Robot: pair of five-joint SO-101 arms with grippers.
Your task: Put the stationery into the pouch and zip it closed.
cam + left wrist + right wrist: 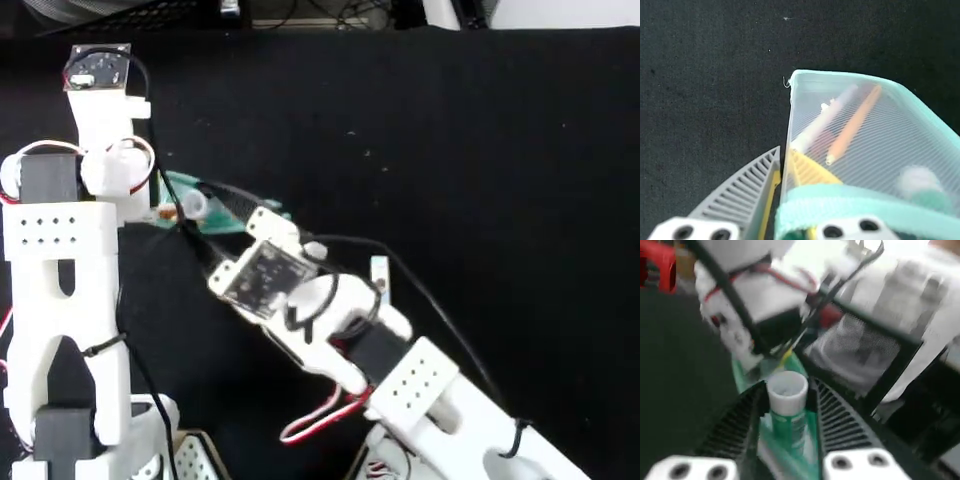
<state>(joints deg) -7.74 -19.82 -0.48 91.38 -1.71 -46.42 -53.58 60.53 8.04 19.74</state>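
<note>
- Two arms meet at the far left of the black table (450, 150); the left arm stretches straight away from its base, and the right arm slants in from the near right corner
- Left gripper (784, 155) is clamped on the pouch (865, 140) at its mouth end; the grey finger (750, 190) lies outside the mesh wall, the yellow finger (810, 172) shows through the mesh on the inner side, and the wall is pinched between them
- Pouch is of see-through striped mesh with a mint-green edge; in the high view it is held above the table just beside the left arm's wrist, partly under the right arm's black cable
- White pen (822, 120) and orange pen (855, 125) lie inside the pouch side by side, both slanting towards its closed corner; the two run close together but apart
- Right gripper (787, 387) grasps the glue stick (790, 415); its dark ribbed fingers press the tube from both sides just under the white cap; the body is green, and the cap points up
- Seen from above, the glue stick's cap sits at the pouch's end nearest the left gripper; how far the tube is inside the mouth cannot be told
- One blurred white and green shape shows through the mesh near the mouth in the left wrist view; what it is cannot be told
</note>
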